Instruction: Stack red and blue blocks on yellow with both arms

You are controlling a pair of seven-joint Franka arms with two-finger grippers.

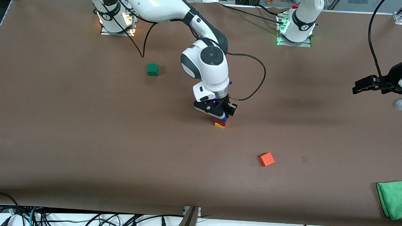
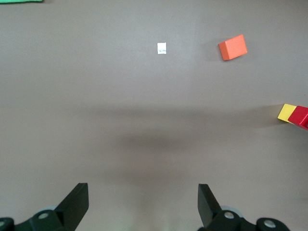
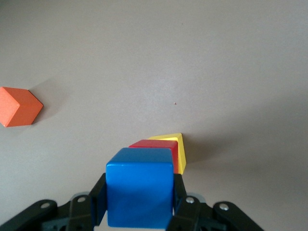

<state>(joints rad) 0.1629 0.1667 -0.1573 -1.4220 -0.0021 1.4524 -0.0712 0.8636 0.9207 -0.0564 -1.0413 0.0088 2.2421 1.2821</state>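
The yellow cube (image 1: 219, 125) sits mid-table with the deep red cube (image 1: 221, 122) stacked on it. My right gripper (image 1: 225, 116) is shut on the blue cube (image 1: 224, 119) and holds it right on top of the red one; I cannot tell if it rests there. The right wrist view shows the blue cube (image 3: 139, 192) between the fingers of the right gripper (image 3: 139, 198), over the red (image 3: 156, 144) and yellow (image 3: 179, 144) cubes. My left gripper (image 1: 355, 89) waits open and empty at the left arm's end of the table (image 2: 143, 202), with the yellow (image 2: 287, 112) and red (image 2: 300, 117) cubes at the edge of its view.
An orange-red cube (image 1: 266, 159) lies nearer the front camera than the stack, also seen in both wrist views (image 2: 233, 47) (image 3: 18, 107). A green cube (image 1: 152, 69) lies toward the right arm's base. A green cloth (image 1: 395, 199) lies at the near corner at the left arm's end.
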